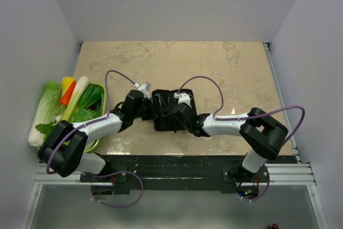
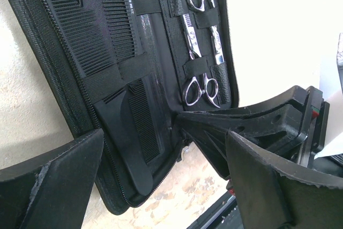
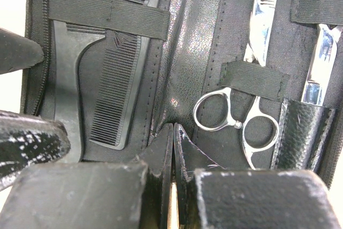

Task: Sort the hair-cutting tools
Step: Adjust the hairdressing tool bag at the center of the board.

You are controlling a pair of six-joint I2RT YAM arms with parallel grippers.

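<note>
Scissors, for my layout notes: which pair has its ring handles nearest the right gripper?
The pair closer to the combs: its rings sit beside the right gripper; the other pair's rings point away.

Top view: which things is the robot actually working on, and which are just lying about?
Job: upper scissors, lower scissors, upper comb, lower comb, all strapped in the open case.
Lying about: vegetables, green basket.
</note>
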